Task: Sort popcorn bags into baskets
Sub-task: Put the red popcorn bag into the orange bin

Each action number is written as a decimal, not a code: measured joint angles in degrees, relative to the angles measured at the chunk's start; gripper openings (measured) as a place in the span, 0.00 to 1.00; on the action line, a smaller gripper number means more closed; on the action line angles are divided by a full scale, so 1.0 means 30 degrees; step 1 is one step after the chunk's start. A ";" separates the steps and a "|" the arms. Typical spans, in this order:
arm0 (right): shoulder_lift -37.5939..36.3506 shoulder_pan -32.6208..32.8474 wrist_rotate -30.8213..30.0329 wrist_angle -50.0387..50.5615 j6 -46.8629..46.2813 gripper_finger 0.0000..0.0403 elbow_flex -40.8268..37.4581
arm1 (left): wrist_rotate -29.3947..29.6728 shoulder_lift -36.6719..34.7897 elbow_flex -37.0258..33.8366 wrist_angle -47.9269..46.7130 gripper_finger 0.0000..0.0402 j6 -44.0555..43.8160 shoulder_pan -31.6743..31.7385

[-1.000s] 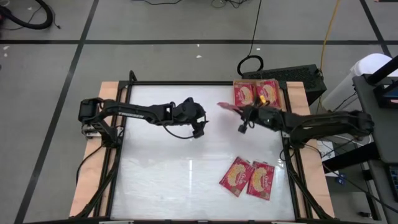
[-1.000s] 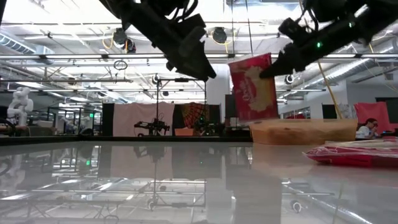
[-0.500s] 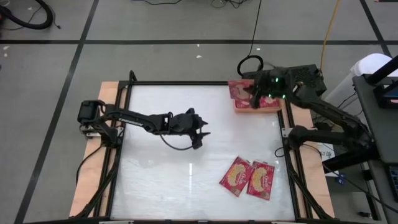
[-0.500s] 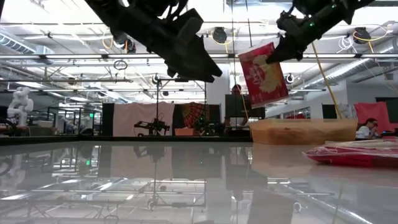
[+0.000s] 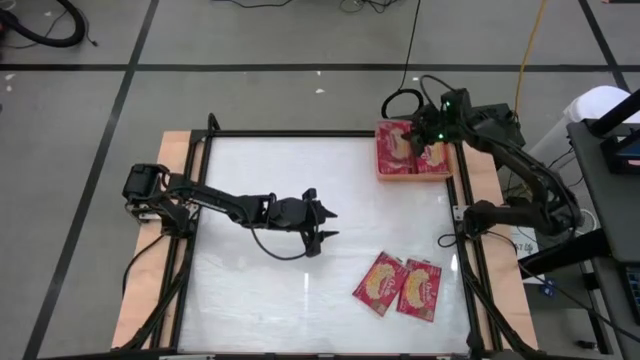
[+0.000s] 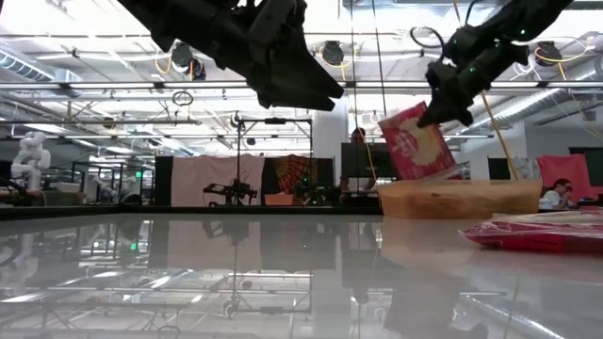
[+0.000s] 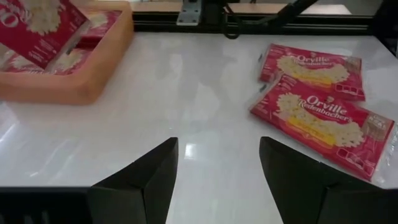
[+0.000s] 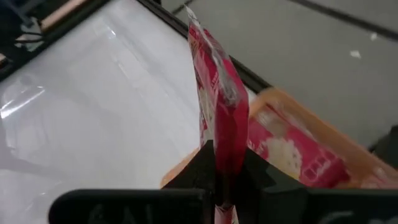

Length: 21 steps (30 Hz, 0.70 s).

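The left hand (image 5: 322, 224) is held spread and empty above the middle of the white tabletop (image 5: 260, 290). Nearer the right edge, two popcorn bags (image 5: 398, 286) lie flat side by side, touching. At the far right corner, the right hand (image 5: 418, 140) is pinched on the edge of a hanging popcorn bag (image 6: 420, 143) above the orange tray (image 5: 383, 172), where other bags (image 5: 395, 152) lie.

Grey floor (image 5: 250, 40) with black lines; bright ceiling lights (image 6: 330, 52) overhead.
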<state>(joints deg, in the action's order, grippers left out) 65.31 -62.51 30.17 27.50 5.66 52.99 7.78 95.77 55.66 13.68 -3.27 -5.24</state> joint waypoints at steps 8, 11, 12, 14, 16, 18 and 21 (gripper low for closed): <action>0.1587 -0.0428 0.1749 0.0644 -0.0222 0.04 0.0000 | 0.0011 0.0000 0.0000 -0.0016 0.57 0.0038 -0.0107; 0.1980 -0.0428 0.1756 0.0700 -0.0201 0.04 0.0014 | 0.0018 0.0000 0.0000 -0.0016 0.57 0.0030 -0.0107; 0.2047 -0.0434 0.1756 0.0709 -0.0193 0.04 0.0021 | 0.0020 0.0000 0.0000 -0.0023 0.57 0.0030 -0.0136; 0.2210 -0.0435 0.1663 0.0690 -0.0193 0.04 0.0029 | 0.0026 0.0000 0.0000 -0.0020 0.57 0.0034 -0.0145; 0.2315 -0.0428 0.1355 0.0680 -0.0160 0.05 0.0029 | 0.0040 0.0000 0.0000 -0.0023 0.57 0.0065 -0.0158; 0.2431 -0.0429 0.0882 0.0680 -0.0135 0.06 0.0036 | 0.0052 0.0000 0.0000 -0.0021 0.57 0.0127 -0.0158; 0.2579 -0.0430 -0.0094 0.0704 -0.0045 0.09 0.0036 | 0.0055 0.0000 0.0000 -0.0023 0.57 0.0138 -0.0151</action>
<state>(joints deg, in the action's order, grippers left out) 73.05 -63.80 29.89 29.61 5.53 53.10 7.94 95.77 55.66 13.61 -2.86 -5.69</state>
